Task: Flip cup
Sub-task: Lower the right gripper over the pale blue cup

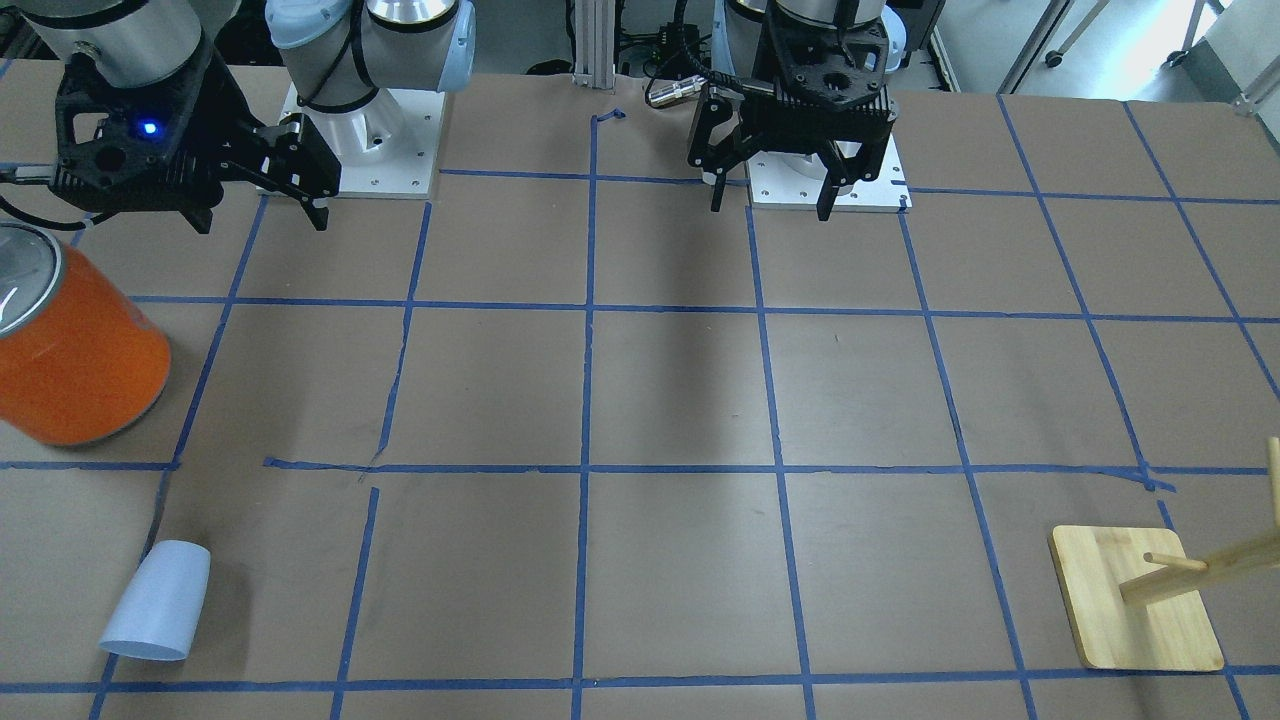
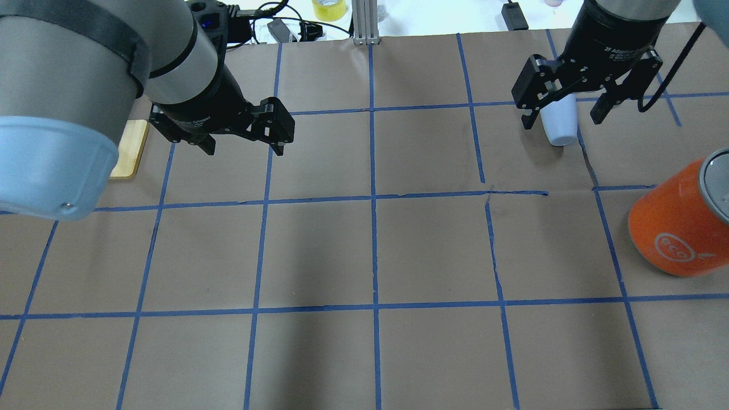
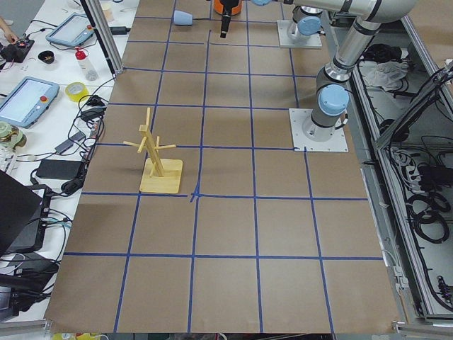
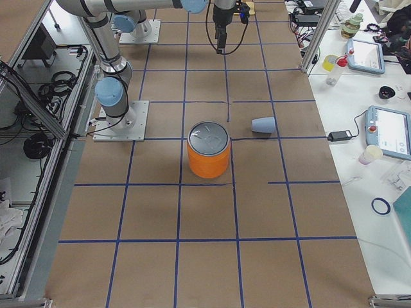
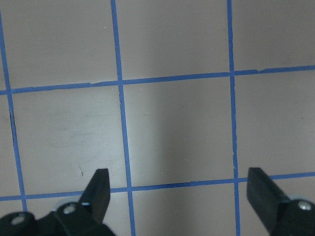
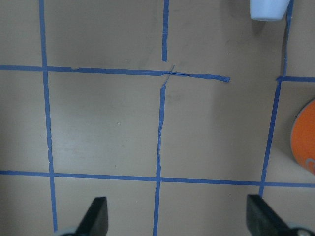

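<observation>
Cup [image 1: 158, 602]: lying sideways on table [image 1: 680, 400]; whole in front view, overhead half hidden behind right claw [image 1: 262, 215].
Right claw: spread wide, empty.
Left claw [image 2: 245, 149]: spread wide, empty.

cup [image 2: 561, 131]: upper part hidden behind right tool [image 2: 562, 119] | orange can [image 1: 80, 350]: cut off by picture edge | wooden rack [image 1: 1110, 600]: top cut off; overhead, mostly hidden behind left arm [image 2: 85, 85]
</observation>
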Available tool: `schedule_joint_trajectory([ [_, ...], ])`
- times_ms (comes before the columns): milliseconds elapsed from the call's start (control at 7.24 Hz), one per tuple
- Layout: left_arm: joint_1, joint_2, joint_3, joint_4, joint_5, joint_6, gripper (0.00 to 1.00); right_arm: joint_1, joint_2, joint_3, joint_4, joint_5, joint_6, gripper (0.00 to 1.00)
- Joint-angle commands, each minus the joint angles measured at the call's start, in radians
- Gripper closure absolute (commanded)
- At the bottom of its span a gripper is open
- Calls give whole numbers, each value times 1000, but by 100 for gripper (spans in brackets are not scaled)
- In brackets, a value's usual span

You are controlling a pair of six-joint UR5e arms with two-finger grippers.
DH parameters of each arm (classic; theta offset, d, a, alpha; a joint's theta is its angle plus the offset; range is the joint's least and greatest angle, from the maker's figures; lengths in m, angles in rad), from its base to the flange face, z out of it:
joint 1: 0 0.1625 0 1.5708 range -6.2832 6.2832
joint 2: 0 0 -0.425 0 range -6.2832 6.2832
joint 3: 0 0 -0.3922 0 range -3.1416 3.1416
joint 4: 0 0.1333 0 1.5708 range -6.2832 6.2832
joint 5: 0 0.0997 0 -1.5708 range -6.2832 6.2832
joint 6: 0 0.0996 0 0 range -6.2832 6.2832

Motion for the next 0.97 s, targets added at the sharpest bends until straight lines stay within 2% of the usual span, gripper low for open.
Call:
schedule_joint_trajectory([
  [0, -1, -3, -2, -1, -8, 0, 0, 1, -1, 12, 0, -6, -12, 0],
  [829, 2, 2, -2, -6, -1, 0, 0, -7, 8, -2, -16, 1, -12, 0],
])
